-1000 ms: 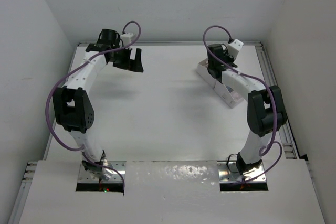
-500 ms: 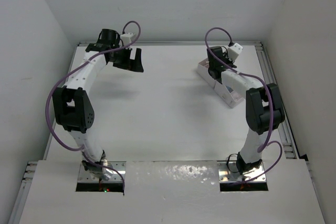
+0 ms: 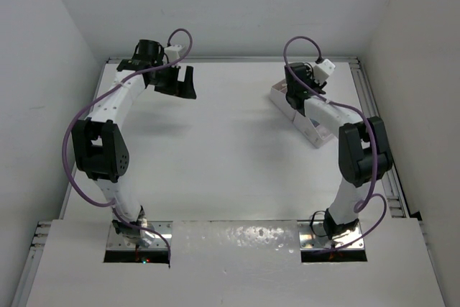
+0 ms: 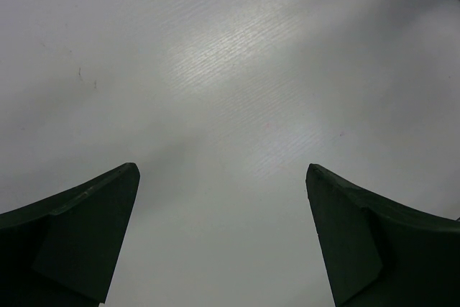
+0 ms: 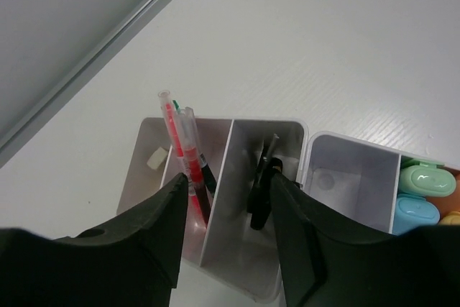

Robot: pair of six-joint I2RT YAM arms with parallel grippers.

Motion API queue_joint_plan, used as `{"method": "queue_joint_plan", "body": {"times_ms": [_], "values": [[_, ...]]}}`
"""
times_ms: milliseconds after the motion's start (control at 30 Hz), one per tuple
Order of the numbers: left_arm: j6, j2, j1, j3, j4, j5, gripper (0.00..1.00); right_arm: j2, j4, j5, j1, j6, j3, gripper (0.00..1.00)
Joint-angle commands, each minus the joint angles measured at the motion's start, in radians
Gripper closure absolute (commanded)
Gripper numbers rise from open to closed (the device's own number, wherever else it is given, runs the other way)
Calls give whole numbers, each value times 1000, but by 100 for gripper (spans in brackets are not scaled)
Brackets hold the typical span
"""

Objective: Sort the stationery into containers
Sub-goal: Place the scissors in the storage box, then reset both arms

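The white organiser (image 5: 295, 129) (image 3: 310, 129) lies at the far right of the table. My right gripper (image 5: 228, 181) (image 3: 293, 95) hangs open just above it, a finger on each side of a divider wall. Red pens (image 5: 181, 141) and a black pen stand in the left compartment, with a beige eraser (image 5: 156, 157) lying beside them. Black-handled scissors (image 5: 259, 193) lean in the second compartment next to my right finger, with nothing gripping them. Pastel capsule pieces (image 5: 424, 180) fill a compartment at the right edge. My left gripper (image 4: 221, 170) (image 3: 176, 80) stands wide open over bare table at the far left.
A metal rail (image 5: 93, 59) runs along the table's far edge just behind the organiser. The enclosure's white walls (image 3: 43, 70) close in on the left, the right and the back.
The right wrist has shifted slightly above the organiser and its jaws have come apart. The left arm has not moved.
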Motion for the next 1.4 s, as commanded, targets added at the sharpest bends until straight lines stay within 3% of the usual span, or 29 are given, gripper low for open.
{"method": "queue_joint_plan", "body": {"times_ms": [0,400,500,667,800,933,1167,1367], "values": [[-8,-7,10,16,23,15,0,-40,-46,16,-7,-12,-25,50],[-5,-18,15,29,23,8,0,-210,52,-53,40,-234,-7,36],[-5,-24,18,30,25,4,0,-281,30,-151,40,-274,4,28],[6,-41,35,36,13,-30,0,-423,-208,-393,-10,-306,47,1],[21,-67,62,-5,-1,-96,0,-589,-443,-533,-101,-273,-66,1],[47,-113,96,-89,-20,-169,0,-793,-582,-458,-167,-197,-269,1],[83,-223,131,-286,-24,-283,0,-1162,-632,-346,-199,-118,-563,1],[92,-352,127,-445,3,-314,0,-1295,-623,-340,-202,-92,-657,1]]}}
